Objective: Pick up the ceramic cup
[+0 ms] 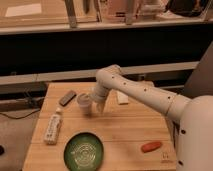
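Currently at the approach/grasp stage, by the look of it. Ceramic cup (84, 102) upright on the wooden table (125, 132), toward the back-left of the middle, base apparently resting on the wood. Gripper (98, 106) still well above table level, just beside the cup's right side, touching or nearly so (cannot say which). Grip state: open, nothing held yet. White arm (137, 92) reaching in from the robot body (195, 135) at right, bent at the elbow above the cup and angled downward.

Also on the table: dark flat item (67, 97) just left and back of the cup; white tube-like package (53, 128) near the left edge; green patterned plate (84, 150) at front, well apart from the cup; orange-red object (151, 146) front right; small white item (121, 97) behind the arm.

Progress, as a judgement: reach nearly done, gripper alongside the target. No lift visible, cup not raised off the table. Left to do: secure a hold on the cup wall or rim, then lift straight up. Risk worth flagging: a sideways nudge tipping the cup toward the dark flat item.
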`<state>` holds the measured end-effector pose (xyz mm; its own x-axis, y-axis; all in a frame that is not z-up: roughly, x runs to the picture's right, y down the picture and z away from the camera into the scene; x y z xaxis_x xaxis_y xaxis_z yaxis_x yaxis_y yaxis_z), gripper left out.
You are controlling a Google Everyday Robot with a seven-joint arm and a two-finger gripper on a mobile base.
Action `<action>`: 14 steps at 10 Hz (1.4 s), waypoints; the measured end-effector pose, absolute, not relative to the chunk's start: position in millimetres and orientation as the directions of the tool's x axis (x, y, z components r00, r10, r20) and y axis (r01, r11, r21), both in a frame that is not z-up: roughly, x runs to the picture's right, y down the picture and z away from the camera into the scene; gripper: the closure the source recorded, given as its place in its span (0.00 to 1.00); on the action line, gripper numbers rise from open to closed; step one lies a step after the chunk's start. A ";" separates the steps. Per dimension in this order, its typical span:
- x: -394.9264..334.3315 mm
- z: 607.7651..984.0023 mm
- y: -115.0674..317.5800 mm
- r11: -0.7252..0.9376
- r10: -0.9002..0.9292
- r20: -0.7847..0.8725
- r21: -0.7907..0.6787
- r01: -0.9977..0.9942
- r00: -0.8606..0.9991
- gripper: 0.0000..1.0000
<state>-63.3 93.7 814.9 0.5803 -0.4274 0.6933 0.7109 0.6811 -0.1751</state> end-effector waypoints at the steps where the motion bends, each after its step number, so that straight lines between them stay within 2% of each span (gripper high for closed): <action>1: -62.6 817.9 95.1 0.678 -0.424 0.696 -0.180 0.712 0.579 0.20; 13: -73.6 835.7 108.1 0.634 -0.454 0.696 -0.186 0.750 0.557 0.20; 14: -74.0 838.9 109.8 0.631 -0.461 0.692 -0.186 0.754 0.556 0.24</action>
<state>-74.0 109.8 838.9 0.5562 -0.4608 0.6916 0.7536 0.6305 -0.1860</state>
